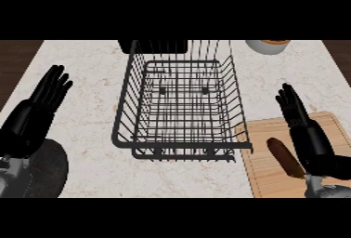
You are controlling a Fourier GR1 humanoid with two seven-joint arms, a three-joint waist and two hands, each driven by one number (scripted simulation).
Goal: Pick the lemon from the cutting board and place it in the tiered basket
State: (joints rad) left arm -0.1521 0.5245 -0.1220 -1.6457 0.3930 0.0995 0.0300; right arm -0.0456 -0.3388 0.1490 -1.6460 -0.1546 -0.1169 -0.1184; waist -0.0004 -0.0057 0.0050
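A black wire tiered basket [123, 107] stands in the middle of the counter, and nothing shows inside it. At the lower right lies a wooden cutting board [264, 181]. On the board rests a brown elongated item [284, 157]; no yellow lemon is visible anywhere. My right hand [310, 137] hovers over the board just right of the brown item, open with fingers straight and pointing away from me, not holding anything. My left hand [35, 114] rests open at the left edge, fingers up, well left of the basket.
A pale cup [269, 47] with orange contents stands at the far right of the counter. A dark block [154, 45] sits behind the basket. Dark wood flanks the marble counter at both far corners.
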